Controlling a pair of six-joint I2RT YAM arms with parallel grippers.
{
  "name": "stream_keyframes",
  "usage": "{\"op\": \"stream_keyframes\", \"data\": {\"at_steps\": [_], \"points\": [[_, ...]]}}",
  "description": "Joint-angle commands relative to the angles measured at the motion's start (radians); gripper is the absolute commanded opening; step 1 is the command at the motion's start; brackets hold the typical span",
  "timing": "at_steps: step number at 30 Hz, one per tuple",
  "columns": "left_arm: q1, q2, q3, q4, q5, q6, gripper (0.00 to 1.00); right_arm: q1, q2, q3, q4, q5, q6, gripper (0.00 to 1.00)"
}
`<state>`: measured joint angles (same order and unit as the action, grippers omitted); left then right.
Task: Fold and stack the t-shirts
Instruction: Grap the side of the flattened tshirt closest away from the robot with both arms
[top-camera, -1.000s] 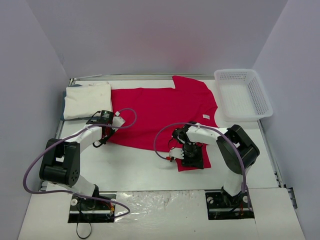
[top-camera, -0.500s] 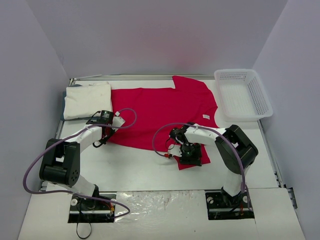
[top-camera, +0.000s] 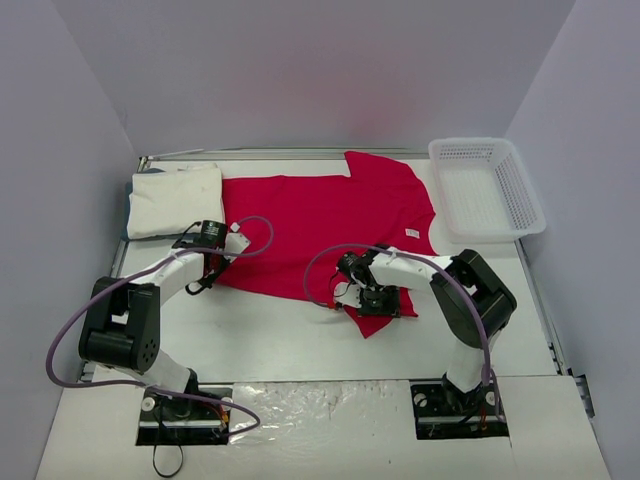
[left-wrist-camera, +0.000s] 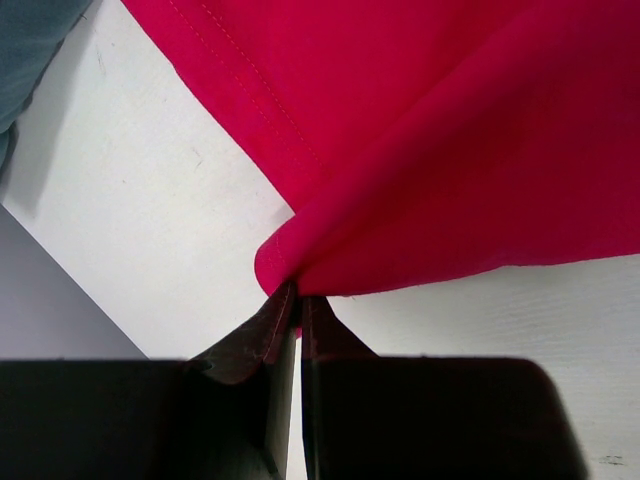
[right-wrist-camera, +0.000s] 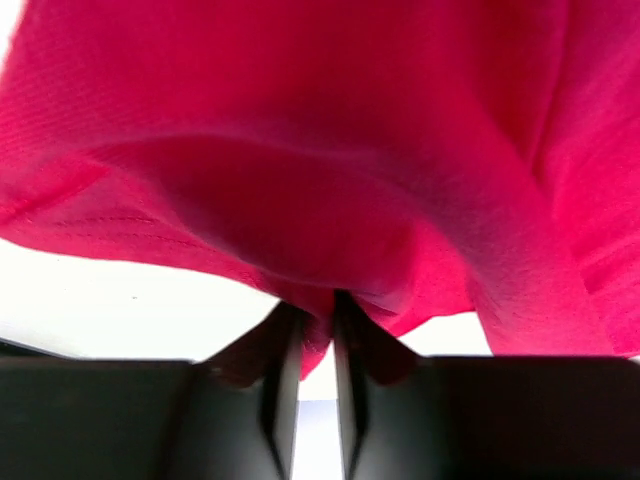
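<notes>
red t-shirt (top-camera: 320, 215) spread wide, cream t-shirt (top-camera: 175, 200) seemingly folded

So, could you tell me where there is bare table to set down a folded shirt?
The widest bare patch is the near strip of table between the arm bases and the near hem of the red t-shirt. The far side is crowded: white t-shirt far left, basket far right, and the left gripper and right gripper each pinch its near edge.
</notes>
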<state>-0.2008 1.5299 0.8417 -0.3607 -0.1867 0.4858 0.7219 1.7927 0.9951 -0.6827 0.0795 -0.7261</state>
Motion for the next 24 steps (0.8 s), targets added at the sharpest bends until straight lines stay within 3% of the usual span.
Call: {"op": "stream_keyframes", "data": {"at_steps": [1,8,16,24], "points": [[0.009,-0.025,0.01,-0.001,-0.003,-0.006,0.02,0.01,0.028,-0.044,0.177,-0.089,0.002,0.12],[0.009,-0.051,0.023,-0.038,0.035,-0.003,0.02,0.01,-0.036,-0.007,0.002,-0.168,-0.001,0.0],[0.005,-0.192,-0.004,-0.102,0.127,0.039,0.02,-0.027,-0.165,0.016,-0.225,-0.205,-0.025,0.0],[-0.008,-0.26,-0.064,-0.104,0.135,0.076,0.02,-0.163,-0.253,0.066,-0.393,-0.276,-0.069,0.0]]}}
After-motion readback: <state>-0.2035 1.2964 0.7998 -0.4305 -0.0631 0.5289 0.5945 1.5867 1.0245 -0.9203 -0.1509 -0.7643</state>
